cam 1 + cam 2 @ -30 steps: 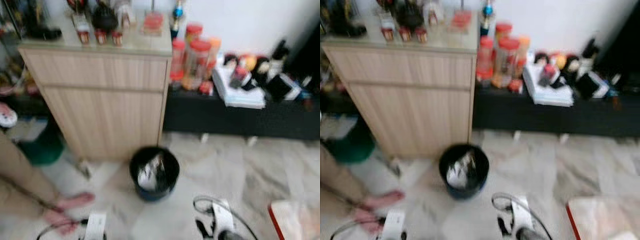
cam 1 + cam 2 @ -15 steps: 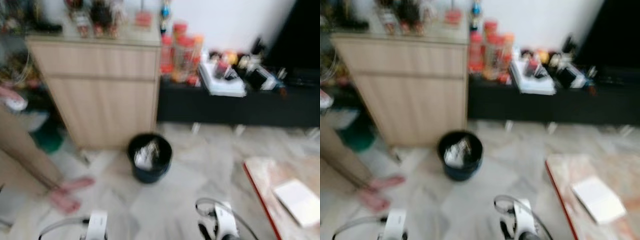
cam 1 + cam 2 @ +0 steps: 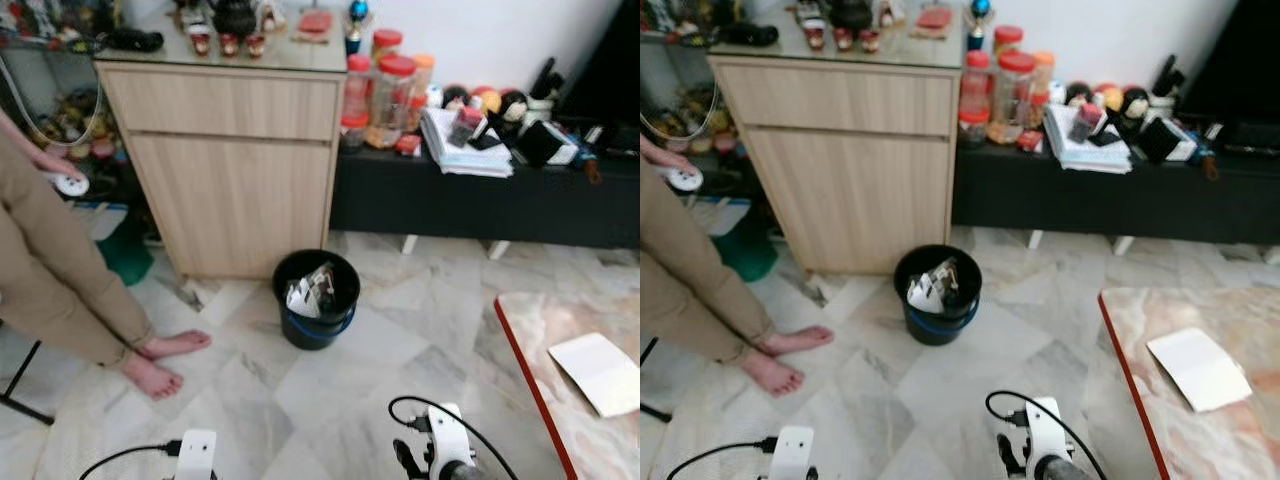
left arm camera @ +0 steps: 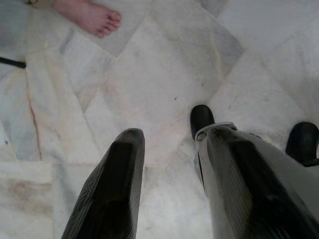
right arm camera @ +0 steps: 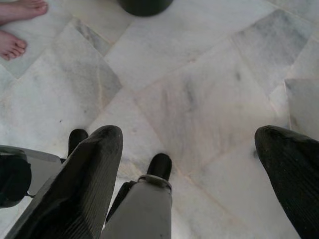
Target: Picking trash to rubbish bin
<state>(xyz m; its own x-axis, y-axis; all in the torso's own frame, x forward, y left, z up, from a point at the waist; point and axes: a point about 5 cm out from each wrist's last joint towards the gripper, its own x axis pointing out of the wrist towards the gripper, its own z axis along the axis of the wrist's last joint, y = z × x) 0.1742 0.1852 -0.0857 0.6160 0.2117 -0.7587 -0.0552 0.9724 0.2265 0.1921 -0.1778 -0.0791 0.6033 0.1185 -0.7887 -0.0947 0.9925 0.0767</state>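
Bin (image 3: 317, 300): black, round, on the marble floor (image 3: 400, 350) at centre frame, just before a light wood cabinet (image 3: 235, 165); crumpled white trash (image 3: 303, 295) inside.
Table (image 3: 545, 400): marble top, red edge, lower right; a white paper (image 3: 602, 372) lies on it.
Low black shelf (image 3: 480, 205): upper right, carrying red-lidded jars (image 3: 390, 95) and stacked papers.
Person: tan trouser leg (image 3: 50, 270) and bare feet (image 3: 160, 362) at left.
Left claw (image 4: 169, 164): released, fingers spread, hanging over bare floor.
Right claw (image 5: 189, 149): released, fingers wide apart, over floor well in front of the bin and to its right.
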